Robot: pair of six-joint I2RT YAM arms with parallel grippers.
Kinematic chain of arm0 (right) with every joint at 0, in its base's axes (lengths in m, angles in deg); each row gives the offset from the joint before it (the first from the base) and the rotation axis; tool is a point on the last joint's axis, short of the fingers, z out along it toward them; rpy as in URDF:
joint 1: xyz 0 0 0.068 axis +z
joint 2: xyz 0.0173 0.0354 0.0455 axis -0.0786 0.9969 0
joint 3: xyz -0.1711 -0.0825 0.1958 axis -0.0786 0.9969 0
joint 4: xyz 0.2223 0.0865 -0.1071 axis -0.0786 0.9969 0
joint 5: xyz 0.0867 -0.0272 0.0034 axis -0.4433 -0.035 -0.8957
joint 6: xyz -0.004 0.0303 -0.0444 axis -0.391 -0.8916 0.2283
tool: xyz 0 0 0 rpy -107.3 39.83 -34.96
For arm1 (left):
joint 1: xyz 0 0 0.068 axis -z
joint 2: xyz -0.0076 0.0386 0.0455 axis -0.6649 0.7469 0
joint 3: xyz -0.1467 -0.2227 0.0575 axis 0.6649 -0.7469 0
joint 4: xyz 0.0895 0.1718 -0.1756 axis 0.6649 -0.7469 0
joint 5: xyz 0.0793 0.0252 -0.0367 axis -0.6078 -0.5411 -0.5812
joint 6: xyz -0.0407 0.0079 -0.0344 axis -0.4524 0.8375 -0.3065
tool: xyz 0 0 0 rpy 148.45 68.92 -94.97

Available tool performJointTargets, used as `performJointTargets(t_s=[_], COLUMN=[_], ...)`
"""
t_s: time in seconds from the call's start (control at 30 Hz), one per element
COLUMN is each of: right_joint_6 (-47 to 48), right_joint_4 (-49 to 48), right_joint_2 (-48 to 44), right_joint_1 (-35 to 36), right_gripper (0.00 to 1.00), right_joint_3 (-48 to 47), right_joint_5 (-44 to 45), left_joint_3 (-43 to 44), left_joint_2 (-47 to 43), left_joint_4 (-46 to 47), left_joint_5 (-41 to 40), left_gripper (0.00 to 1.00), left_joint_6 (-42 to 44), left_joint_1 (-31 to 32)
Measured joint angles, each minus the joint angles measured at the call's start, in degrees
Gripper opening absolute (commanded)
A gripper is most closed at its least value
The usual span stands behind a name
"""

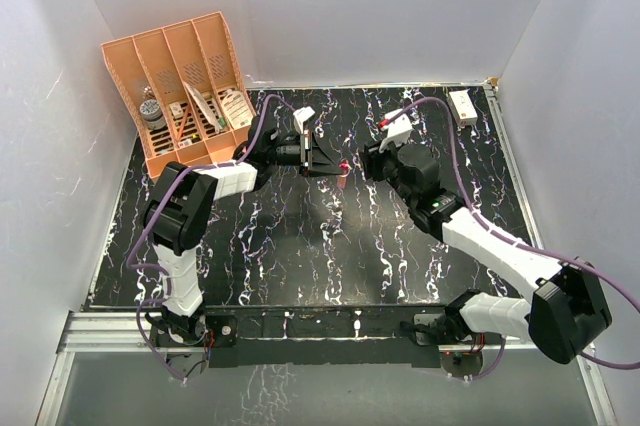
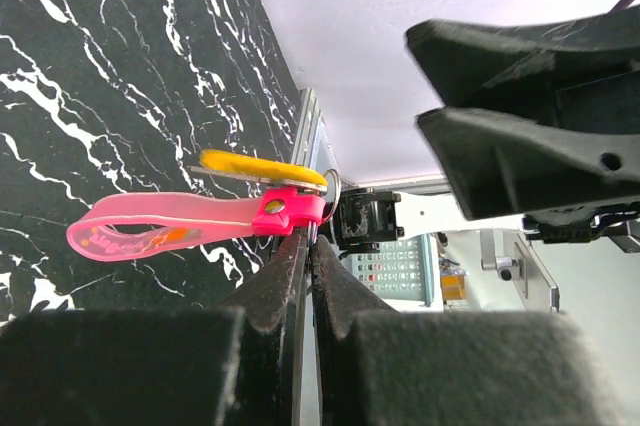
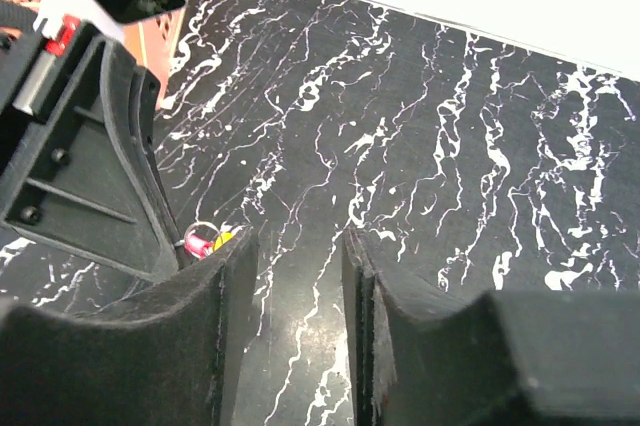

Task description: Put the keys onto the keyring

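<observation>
I see left gripper (image 2: 310, 244) clamped on the keyring (image 2: 190, 229) at its ring end, mid-frame in the left wrist view. Key (image 2: 262, 168) sits just above the strap, one end at the ring. Right gripper (image 3: 298, 246) jaws apart, nothing between. I can't read the strap's orange print.

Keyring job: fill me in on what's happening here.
The left tool is shut on the pink keyring at its metal-ring end. The small yellow key lies right against that ring, but I cannot tell whether it is threaded on. The right tool faces it close by, open with nothing between its fingers.
</observation>
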Motion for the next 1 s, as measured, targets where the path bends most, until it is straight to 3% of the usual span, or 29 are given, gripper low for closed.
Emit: performJointTargets(t_s=[0.27,0.6,0.77,1.0], right_joint_6=[-7.43,-12.15,-13.62,-14.56], right_joint_4=[1.46,2.54,2.56,2.19], right_joint_2=[-0.76,3.28,4.90,4.94], right_joint_1=[-6.91,-8.98,-10.05,-10.62], right_gripper=[0.45,0.45,0.44,0.41], right_joint_3=[-1.42,-2.97,-3.04,-3.04], right_joint_5=[-13.70,-28.61,-33.18,-36.37], left_joint_3=[0.00,-0.50,-1.18,-1.16], left_joint_2=[-0.15,-0.17,0.66,7.82], left_joint_4=[-4.15,0.68,12.04,34.23], left_joint_5=[0.57,4.96,8.17,10.84], left_gripper=[0.00,0.00,0.00,0.00], left_joint_6=[5.42,5.07,-1.79,-18.03], left_joint_1=[-0.04,-0.04,-0.04,-0.04])
